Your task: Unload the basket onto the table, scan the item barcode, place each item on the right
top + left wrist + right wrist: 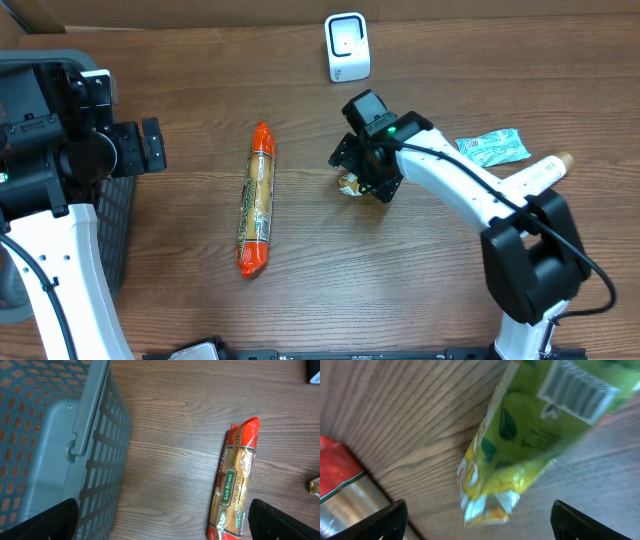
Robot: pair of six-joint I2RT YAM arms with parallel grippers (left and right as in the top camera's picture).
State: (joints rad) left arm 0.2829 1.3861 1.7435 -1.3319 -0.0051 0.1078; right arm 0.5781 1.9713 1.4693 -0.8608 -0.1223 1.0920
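While left gripper (161, 521) and right gripper (480, 521) hold jaws spread, the latter covers the green pouch (530, 435) mid-frame; spaghetti pack (256, 213) lies left, scanner (347, 47) top centre.

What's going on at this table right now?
The right end effector is down over a small yellow-green pouch near the middle of the table, its jaws open and the pouch between them, seemingly not gripped. The pouch's barcode faces the wrist camera. The white scanner stands at the far edge. The left end effector hangs open beside the grey basket, holding nothing. A spaghetti pack and a blue-green packet lie untouched.
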